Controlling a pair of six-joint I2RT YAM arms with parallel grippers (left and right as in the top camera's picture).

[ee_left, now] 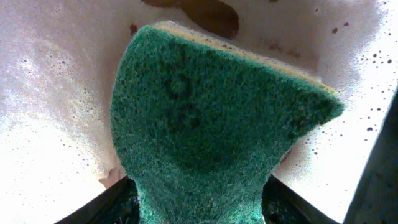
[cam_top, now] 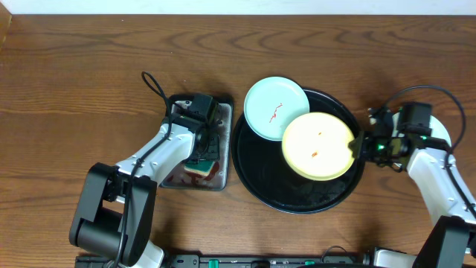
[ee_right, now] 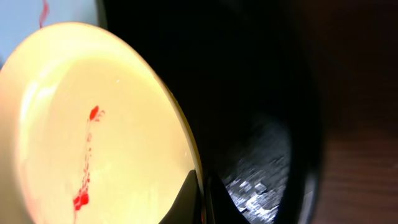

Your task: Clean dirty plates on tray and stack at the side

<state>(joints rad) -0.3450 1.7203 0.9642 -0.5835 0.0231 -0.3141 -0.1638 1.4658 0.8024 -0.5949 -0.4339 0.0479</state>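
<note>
A yellow plate with small red sauce spots lies over the right half of the round black tray. My right gripper is shut on its right rim. In the right wrist view the two fingers pinch the thin edge of the yellow plate above the tray. A mint-green plate with a red smear rests on the tray's upper left rim, its edge under the yellow one. My left gripper holds a green sponge, which bulges out between its fingers.
A small rectangular metal tray with reddish stains sits left of the black tray, under the left gripper; its floor is foamy. Brown wood tabletop surrounds both trays. A black cable loop lies behind the left arm.
</note>
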